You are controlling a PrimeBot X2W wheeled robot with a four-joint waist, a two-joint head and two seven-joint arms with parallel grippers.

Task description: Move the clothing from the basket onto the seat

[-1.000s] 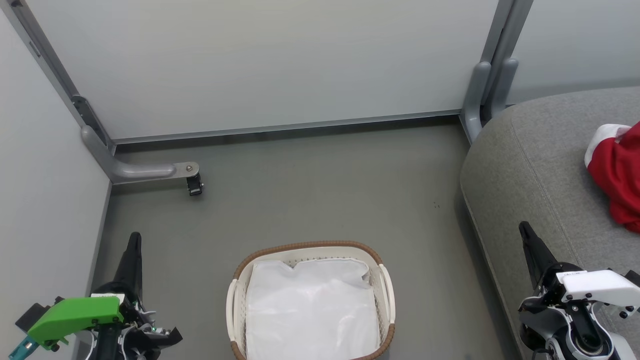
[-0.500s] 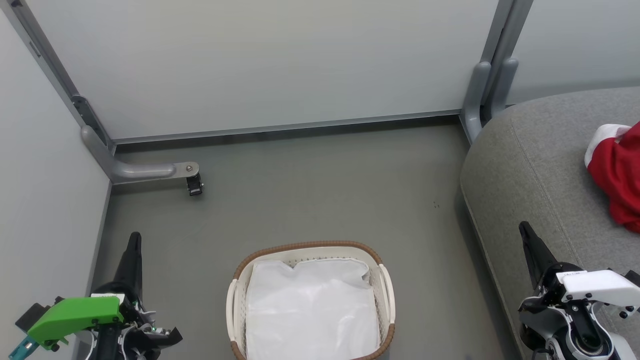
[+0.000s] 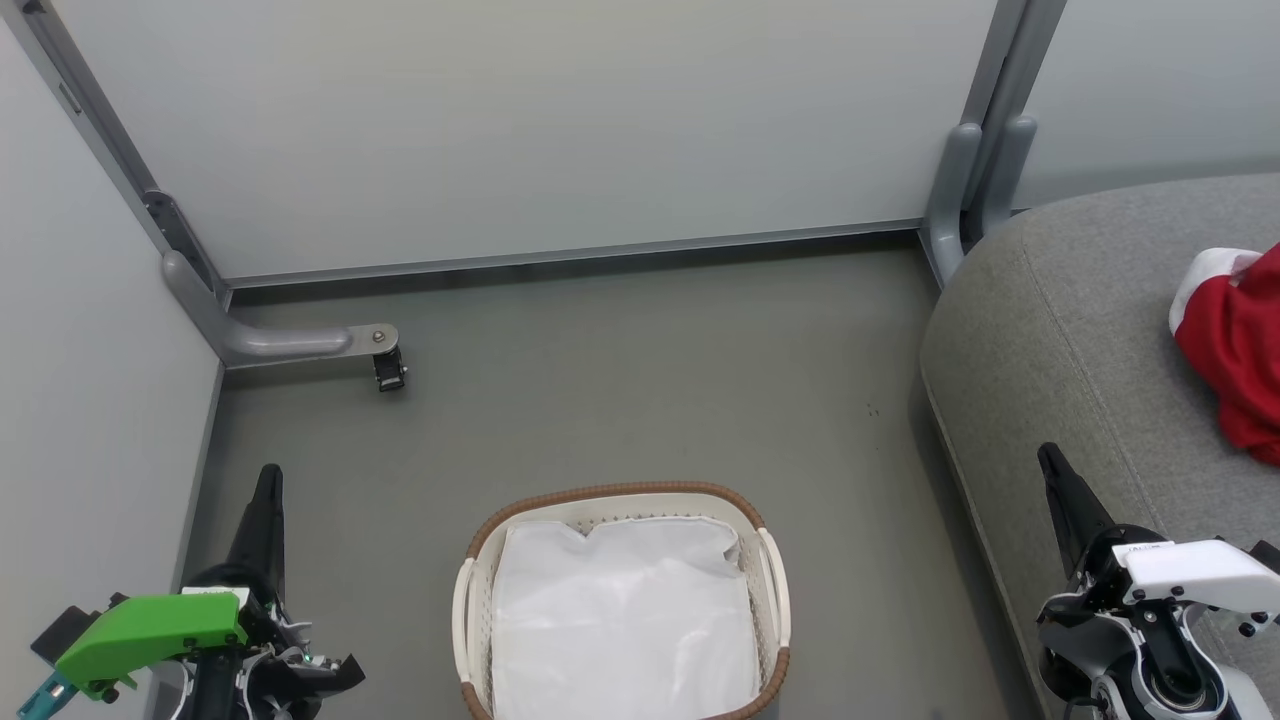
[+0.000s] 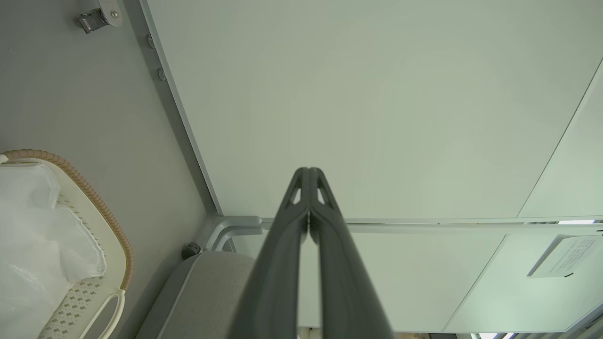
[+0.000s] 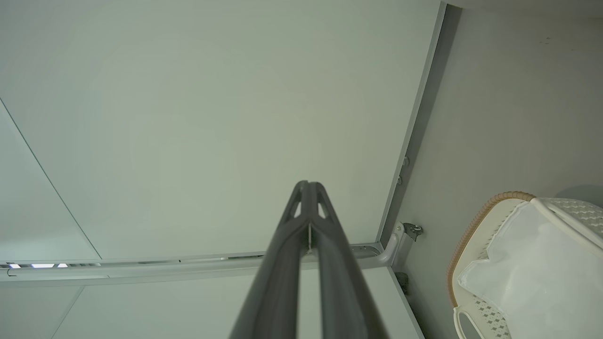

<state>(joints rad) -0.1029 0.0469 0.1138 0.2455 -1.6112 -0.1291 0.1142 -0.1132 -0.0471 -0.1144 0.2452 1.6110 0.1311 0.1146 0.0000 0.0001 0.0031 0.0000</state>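
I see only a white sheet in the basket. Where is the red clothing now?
In the head view the red clothing lies on the grey seat at the right edge, well apart from the basket.

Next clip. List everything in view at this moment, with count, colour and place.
basket: one, white with a brown woven rim, on the floor, bottom centre of the head view
lining sheet: one, white, inside the basket
clothing: one red heap with white trim, on the seat, cut off by the right edge; number of garments cannot be told
seat: one, grey, right side
partition panels: pale grey, behind and to the left
caster: one, black, under a grey panel foot near the left corner
floor: grey
left gripper: one, dark, shut, lower left
right gripper: one, dark, shut, lower right
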